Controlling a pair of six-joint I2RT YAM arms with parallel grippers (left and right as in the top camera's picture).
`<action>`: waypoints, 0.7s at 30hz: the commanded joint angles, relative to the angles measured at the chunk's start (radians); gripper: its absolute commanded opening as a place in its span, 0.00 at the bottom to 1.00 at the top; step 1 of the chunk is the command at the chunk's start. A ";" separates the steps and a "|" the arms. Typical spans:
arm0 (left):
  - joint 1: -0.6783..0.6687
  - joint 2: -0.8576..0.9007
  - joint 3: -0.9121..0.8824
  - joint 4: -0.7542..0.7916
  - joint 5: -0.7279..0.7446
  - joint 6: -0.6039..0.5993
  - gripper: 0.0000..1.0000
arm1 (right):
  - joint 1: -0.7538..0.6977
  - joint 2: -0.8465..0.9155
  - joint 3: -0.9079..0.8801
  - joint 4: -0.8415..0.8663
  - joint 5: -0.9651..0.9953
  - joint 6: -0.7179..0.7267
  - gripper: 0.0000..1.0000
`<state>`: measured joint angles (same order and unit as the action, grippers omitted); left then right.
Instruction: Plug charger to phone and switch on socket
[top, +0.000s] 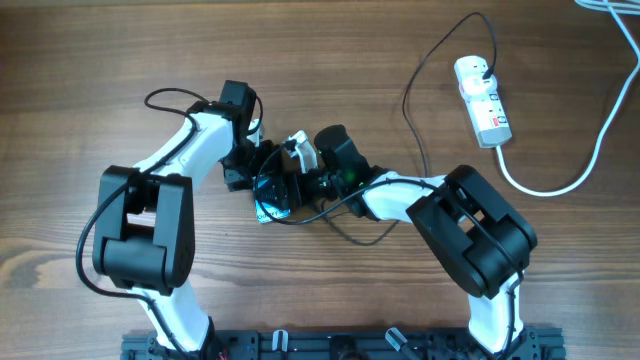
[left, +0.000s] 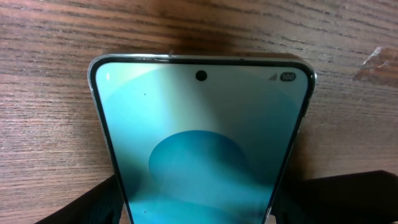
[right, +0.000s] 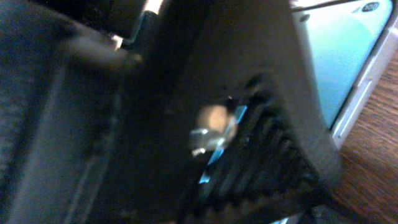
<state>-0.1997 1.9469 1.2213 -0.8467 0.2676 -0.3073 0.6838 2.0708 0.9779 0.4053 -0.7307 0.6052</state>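
The phone (top: 270, 196) has a teal-blue screen and lies on the wood between the two arms. In the left wrist view the phone (left: 202, 137) fills the frame, and my left gripper (left: 199, 205) is partly open around its two long edges. My right gripper (top: 293, 178) is pressed close against the left one, over the phone. Its wrist view is dark and blurred. A small metallic tip (right: 208, 124) shows between the dark jaws, and the phone's edge (right: 348, 56) is at the upper right. The black charger cable (top: 408, 100) runs from the white socket (top: 482, 100) to the right gripper.
The socket's thick white cord (top: 590, 150) loops along the right edge of the table. A slack loop of black cable (top: 345, 235) lies on the wood below the grippers. Both arm bases stand at the near edge.
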 joint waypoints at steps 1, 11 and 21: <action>-0.016 0.099 -0.069 -0.001 0.114 0.016 0.72 | 0.003 0.069 -0.021 -0.018 0.047 0.043 0.82; -0.016 0.099 -0.069 -0.007 0.129 0.016 0.73 | 0.045 0.071 -0.021 -0.024 0.042 0.087 0.63; -0.016 0.099 -0.069 -0.005 0.129 0.016 0.78 | 0.046 0.071 -0.021 0.008 0.050 0.105 0.18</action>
<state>-0.1883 1.9476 1.2205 -0.8543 0.3016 -0.2966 0.7025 2.1059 0.9672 0.4057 -0.6769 0.7109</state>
